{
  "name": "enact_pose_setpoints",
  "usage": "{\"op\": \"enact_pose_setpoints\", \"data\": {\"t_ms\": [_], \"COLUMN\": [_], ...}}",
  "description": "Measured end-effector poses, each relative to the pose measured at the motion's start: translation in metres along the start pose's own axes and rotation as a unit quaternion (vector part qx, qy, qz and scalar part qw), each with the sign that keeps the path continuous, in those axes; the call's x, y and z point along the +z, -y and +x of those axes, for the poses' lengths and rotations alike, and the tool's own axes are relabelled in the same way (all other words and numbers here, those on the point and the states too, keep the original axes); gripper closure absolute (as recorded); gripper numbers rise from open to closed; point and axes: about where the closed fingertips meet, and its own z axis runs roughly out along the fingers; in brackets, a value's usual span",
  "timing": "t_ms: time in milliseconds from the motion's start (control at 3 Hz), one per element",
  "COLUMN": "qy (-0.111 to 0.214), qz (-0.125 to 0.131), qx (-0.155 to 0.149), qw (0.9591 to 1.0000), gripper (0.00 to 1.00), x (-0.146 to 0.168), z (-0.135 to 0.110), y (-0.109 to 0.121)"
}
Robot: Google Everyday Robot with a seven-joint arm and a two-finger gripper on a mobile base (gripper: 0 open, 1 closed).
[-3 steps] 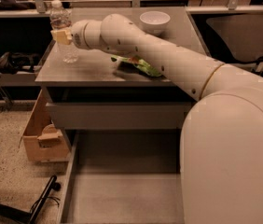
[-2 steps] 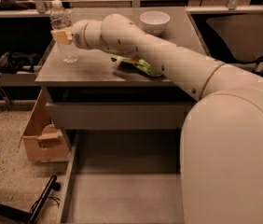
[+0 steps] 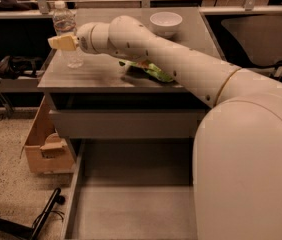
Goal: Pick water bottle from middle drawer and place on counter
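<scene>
The water bottle (image 3: 67, 30), clear with a white cap, stands upright on the grey counter (image 3: 96, 76) near its left edge. My gripper (image 3: 63, 42) is at the bottle's middle. Its near beige finger (image 3: 61, 42) stands in front of the bottle and reaches past its left side; the far finger is hidden behind. The gripper looks open around the bottle. My white arm reaches across the counter from the lower right. The middle drawer (image 3: 131, 209) is pulled out below, and its grey floor is bare.
A white bowl (image 3: 166, 23) sits at the counter's back. A green bag (image 3: 153, 71) lies under my arm. A shut drawer front (image 3: 126, 124) is under the counter's edge. A cardboard box (image 3: 46, 149) stands on the floor at the left. Wooden tabletops lie behind.
The near finger has shifted a little left and down, away from the bottle. The bottle has stayed in place on the counter.
</scene>
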Motion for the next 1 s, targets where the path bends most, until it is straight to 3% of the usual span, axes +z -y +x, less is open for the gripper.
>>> {"op": "enact_pose_setpoints", "data": {"t_ms": [333, 667, 1000], "qy": [0.000, -0.023, -0.029], "qz": [0.000, -0.003, -0.007], "qx": [0.000, -0.013, -0.068], "qw": [1.0000, 0.9997, 0.9972], "gripper": [0.00, 0.00, 0.00], "x": [0.000, -0.011, -0.043], "z": [0.000, -0.017, -0.131], "y": [0.000, -0.003, -0.043]}}
